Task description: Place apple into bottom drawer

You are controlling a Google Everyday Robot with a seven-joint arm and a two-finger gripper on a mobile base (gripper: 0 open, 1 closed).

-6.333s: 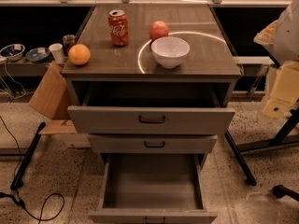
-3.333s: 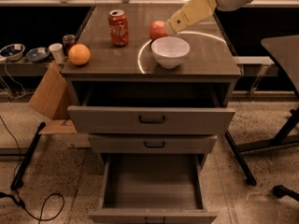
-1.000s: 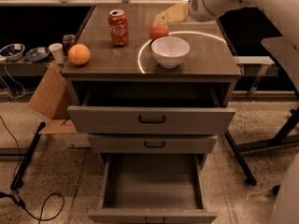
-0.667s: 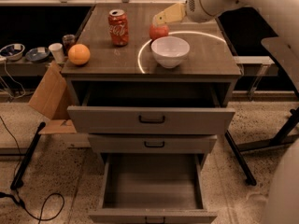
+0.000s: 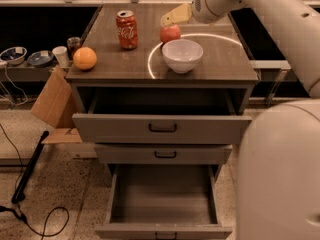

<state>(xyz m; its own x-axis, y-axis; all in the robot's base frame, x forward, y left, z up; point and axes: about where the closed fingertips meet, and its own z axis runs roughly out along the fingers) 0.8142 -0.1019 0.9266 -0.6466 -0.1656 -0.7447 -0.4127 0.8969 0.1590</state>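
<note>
gripper (image 5: 169, 20) sits just above the apple (image 5: 170, 33), beside the bowl (image 5: 182, 54); it grips nothing; bottom drawer (image 5: 163, 196) open, its front cut off below

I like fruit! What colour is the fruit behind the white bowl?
The small round apple is red-pink, clearest in the camera view; the tool is at its top.

Your gripper (image 5: 172, 18) hangs close over the apple (image 5: 170, 33) on the worktop (image 5: 225, 59), behind the bowl (image 5: 182, 54); the bottom drawer (image 5: 162, 199) stands open
</note>
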